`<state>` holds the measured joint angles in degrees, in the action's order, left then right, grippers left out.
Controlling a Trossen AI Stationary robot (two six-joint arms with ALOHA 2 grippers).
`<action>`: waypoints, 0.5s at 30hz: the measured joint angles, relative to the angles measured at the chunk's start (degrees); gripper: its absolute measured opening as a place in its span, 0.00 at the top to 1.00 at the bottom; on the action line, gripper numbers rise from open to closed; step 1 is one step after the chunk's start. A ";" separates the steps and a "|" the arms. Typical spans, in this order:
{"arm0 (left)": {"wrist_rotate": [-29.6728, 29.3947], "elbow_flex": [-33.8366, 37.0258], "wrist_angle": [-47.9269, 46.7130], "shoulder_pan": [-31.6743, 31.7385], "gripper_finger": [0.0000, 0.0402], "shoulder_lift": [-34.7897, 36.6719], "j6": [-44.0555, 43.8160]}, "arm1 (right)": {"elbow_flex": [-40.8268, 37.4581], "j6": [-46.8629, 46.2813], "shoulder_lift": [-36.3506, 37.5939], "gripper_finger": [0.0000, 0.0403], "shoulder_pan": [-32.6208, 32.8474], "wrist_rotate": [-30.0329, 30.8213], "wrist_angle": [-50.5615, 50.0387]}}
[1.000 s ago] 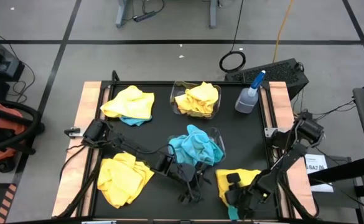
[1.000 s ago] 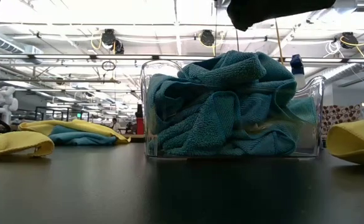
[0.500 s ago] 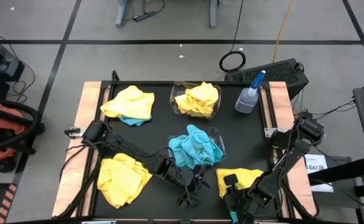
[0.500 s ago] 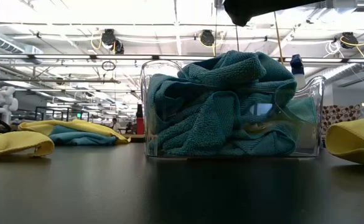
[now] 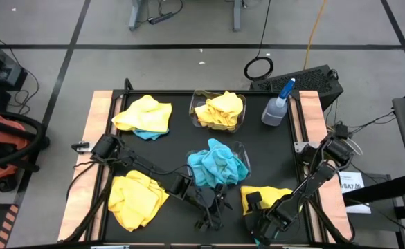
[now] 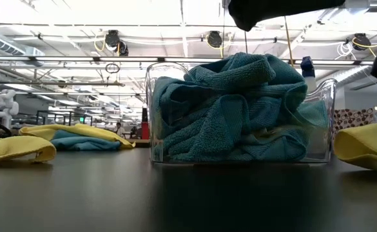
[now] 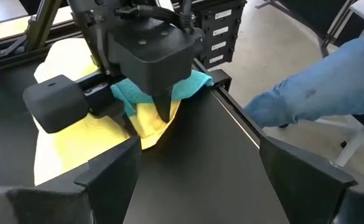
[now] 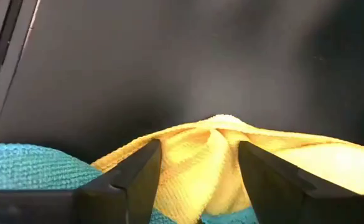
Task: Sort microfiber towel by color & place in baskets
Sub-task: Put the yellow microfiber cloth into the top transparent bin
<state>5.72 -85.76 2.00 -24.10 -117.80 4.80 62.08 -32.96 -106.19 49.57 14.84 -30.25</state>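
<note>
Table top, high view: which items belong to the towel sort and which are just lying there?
Job:
- fuzzy yellow microfiber towels, also
- turquoise microfiber towels
- clear plastic basket with yellow towels
- clear plastic basket with turquoise towels
- yellow-over-turquoise towel pile at right gripper

Lying about:
- clear spray bottle with blue nozzle

Two baskets (image 5: 218, 111) mid-table, towels (image 5: 219, 164) in both

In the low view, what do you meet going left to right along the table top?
Yellow towel at the left edge → yellow towel heap with a turquoise one under it → clear basket stuffed with turquoise towels → yellow towel at the right edge.
</note>
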 joint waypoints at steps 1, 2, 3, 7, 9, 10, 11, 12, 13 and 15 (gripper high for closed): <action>0.00 0.00 -0.06 0.00 0.17 0.00 0.00 | 0.01 0.13 -0.05 0.50 -0.01 -0.08 -0.05; 0.00 0.00 -0.12 0.00 0.17 0.00 0.00 | 0.01 0.46 -0.05 0.54 0.02 -0.19 0.00; 0.00 0.00 -0.15 -0.02 0.17 0.00 0.00 | 0.01 0.88 -0.07 0.58 0.02 -0.20 0.10; 0.00 0.00 -0.15 -0.04 0.17 0.00 0.00 | 0.03 2.86 -0.03 0.86 -0.01 -0.14 -0.25; 0.00 0.00 -0.15 -0.04 0.17 0.00 0.00 | 0.62 4.35 0.01 0.96 -0.01 -0.16 -1.23; 0.00 0.00 -0.15 -0.04 0.17 0.00 0.00 | 1.15 4.51 0.09 0.97 -0.01 0.02 -2.12; 0.00 0.00 -0.13 -0.04 0.17 0.00 0.00 | 1.62 4.51 0.27 0.97 -0.01 0.04 -3.07; 0.00 0.02 -0.13 -0.04 0.17 0.00 0.00 | 2.24 4.58 0.66 0.97 -0.01 0.02 -4.38; 0.00 0.02 -0.15 -0.04 0.17 0.00 0.00 | 3.04 4.72 1.33 0.98 -0.01 0.04 -5.86; 0.00 0.02 -0.17 -0.04 0.17 0.00 0.00 | 5.33 4.72 3.24 0.99 0.06 0.49 -9.11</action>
<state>5.72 -85.73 1.83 -24.14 -117.80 4.80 67.41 -28.24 -102.95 49.62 15.33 -39.35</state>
